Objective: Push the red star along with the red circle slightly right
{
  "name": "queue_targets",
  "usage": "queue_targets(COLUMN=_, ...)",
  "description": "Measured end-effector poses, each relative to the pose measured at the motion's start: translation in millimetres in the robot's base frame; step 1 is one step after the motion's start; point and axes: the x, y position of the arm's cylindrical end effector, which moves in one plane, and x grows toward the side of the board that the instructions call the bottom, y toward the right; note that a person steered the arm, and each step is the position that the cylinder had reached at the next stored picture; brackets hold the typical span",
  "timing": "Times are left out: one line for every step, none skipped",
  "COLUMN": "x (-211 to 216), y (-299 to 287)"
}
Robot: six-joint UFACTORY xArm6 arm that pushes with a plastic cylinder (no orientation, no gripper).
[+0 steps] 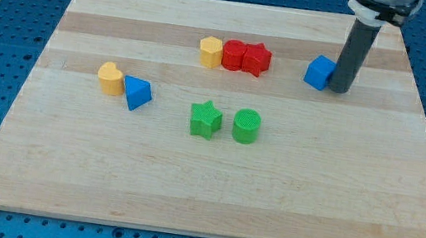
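Note:
The red star (257,59) lies near the view's top centre on the wooden board (211,194). The red circle (234,55) touches its left side. A yellow hexagon block (211,52) touches the circle's left side, so the three form a row. My tip (340,90) rests on the board well to the right of the red star, right against the right side of a blue cube (319,72). The blue cube lies between my tip and the red star.
A yellow block (110,78) and a blue triangular block (137,92) sit together at the view's left. A green star (205,120) and a green circle (246,127) lie side by side below the red row.

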Motion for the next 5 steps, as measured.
queue_targets(x=-7, y=0)
queue_targets(x=-13, y=0)
queue_targets(x=-17, y=0)
queue_targets(x=-17, y=-1)
queue_targets(x=-17, y=-3)
